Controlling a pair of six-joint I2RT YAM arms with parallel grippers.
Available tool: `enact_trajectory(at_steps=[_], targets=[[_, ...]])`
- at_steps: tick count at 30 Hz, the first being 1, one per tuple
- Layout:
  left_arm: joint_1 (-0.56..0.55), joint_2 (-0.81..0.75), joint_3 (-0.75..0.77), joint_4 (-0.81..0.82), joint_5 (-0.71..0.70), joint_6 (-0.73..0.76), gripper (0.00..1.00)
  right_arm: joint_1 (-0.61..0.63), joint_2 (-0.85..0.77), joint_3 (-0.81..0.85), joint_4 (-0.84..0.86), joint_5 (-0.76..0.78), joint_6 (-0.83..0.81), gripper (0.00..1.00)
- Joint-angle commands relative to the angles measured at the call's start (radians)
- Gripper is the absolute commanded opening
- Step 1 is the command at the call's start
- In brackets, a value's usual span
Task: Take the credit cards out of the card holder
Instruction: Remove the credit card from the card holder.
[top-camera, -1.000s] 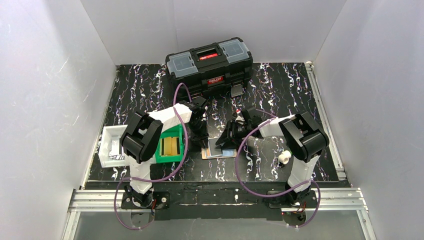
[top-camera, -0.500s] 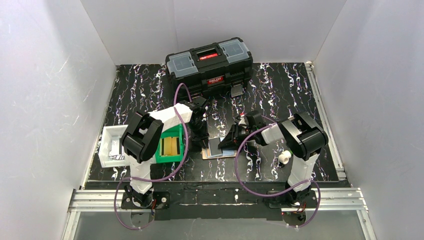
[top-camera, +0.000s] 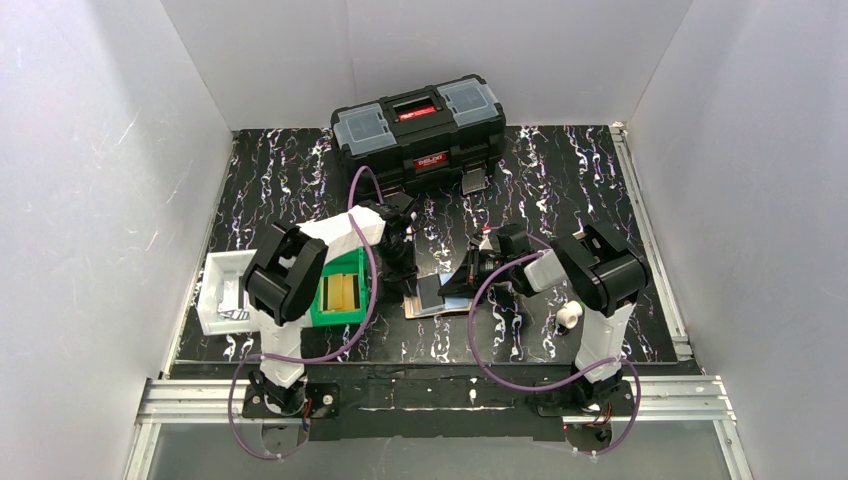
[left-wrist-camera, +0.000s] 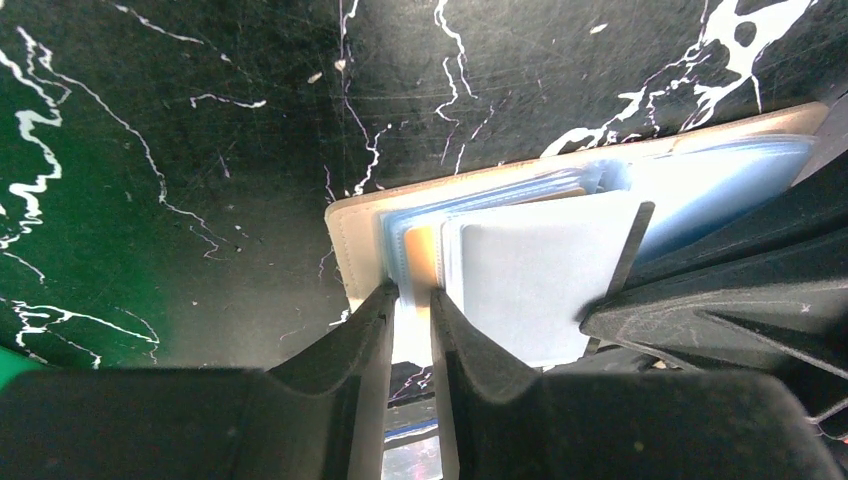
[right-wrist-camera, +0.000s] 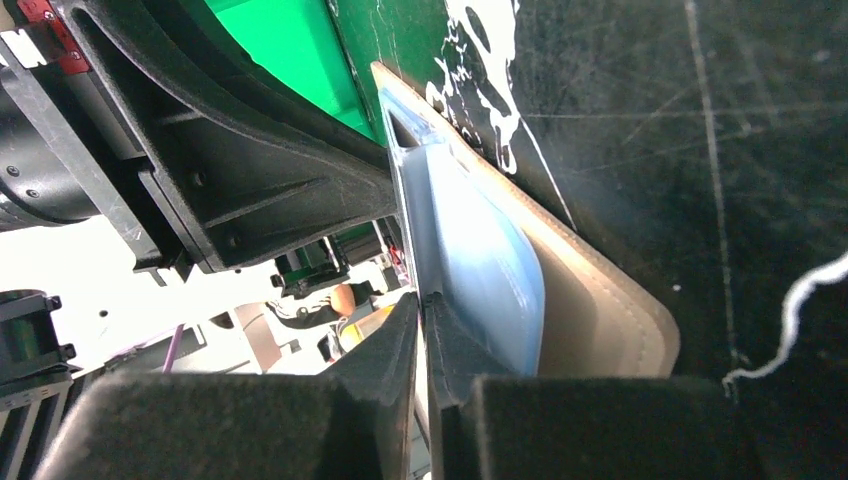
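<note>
I have the card holder (left-wrist-camera: 350, 240) lying open and flat on the surface (top-camera: 560, 170), toward the middle of its near edge, between my 2 arms. The left tool (left-wrist-camera: 410, 300) is down on the holder's left end. Its fingers are drawn almost together, with only a thin slot between them, and they pinch that edge. An orange card (left-wrist-camera: 422, 262) sits tucked in the sleeves just beside them.

The right tool (right-wrist-camera: 421, 315) comes in from the other end. Its fingers are nearly closed on the thin edge of a pale credit card (left-wrist-camera: 530, 285). That card lies over the holder's clear blue sleeves. From above it looks tilted up off them, but I cannot tell whether it is fully out of its pocket.

A green bin (top-camera: 340, 317) stands just left of the holder, and a white tray (top-camera: 222, 290) sits at the surface's near-left corner. A black toolbox (top-camera: 420, 125) stands at the middle of the far edge.
</note>
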Motion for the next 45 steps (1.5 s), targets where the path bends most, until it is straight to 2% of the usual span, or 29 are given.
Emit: enact_trajectory(at_steps=[1, 8, 13, 20, 26, 32, 37, 41, 45], targets=[[-0.017, 0.082, -0.034, -0.013, -0.111, 0.007, 0.18, -0.013, -0.017, -0.010, -0.059, 0.030, 0.006, 0.11], [-0.017, 0.095, -0.032, -0.020, -0.117, 0.000, 0.15, -0.019, -0.076, 0.022, -0.284, 0.116, -0.135, 0.10], [-0.017, 0.097, -0.029, -0.022, -0.119, 0.001, 0.15, -0.023, -0.094, 0.014, -0.346, 0.155, -0.175, 0.10], [-0.017, 0.099, -0.028, -0.022, -0.118, 0.002, 0.14, -0.033, -0.101, -0.003, -0.340, 0.160, -0.182, 0.11], [-0.017, 0.099, -0.026, -0.021, -0.114, 0.004, 0.14, -0.033, -0.081, 0.000, -0.280, 0.121, -0.153, 0.28], [-0.017, 0.100, -0.026, -0.020, -0.109, 0.006, 0.14, -0.033, -0.047, -0.016, -0.176, 0.086, -0.091, 0.29], [-0.016, 0.103, -0.024, -0.019, -0.106, 0.009, 0.14, -0.033, -0.020, -0.020, -0.127, 0.069, -0.057, 0.25], [-0.017, 0.107, -0.025, -0.020, -0.108, 0.008, 0.14, -0.033, -0.024, -0.023, -0.124, 0.076, -0.054, 0.14], [-0.017, 0.108, -0.028, -0.022, -0.116, 0.005, 0.12, -0.048, -0.069, -0.053, -0.174, 0.124, -0.093, 0.08]])
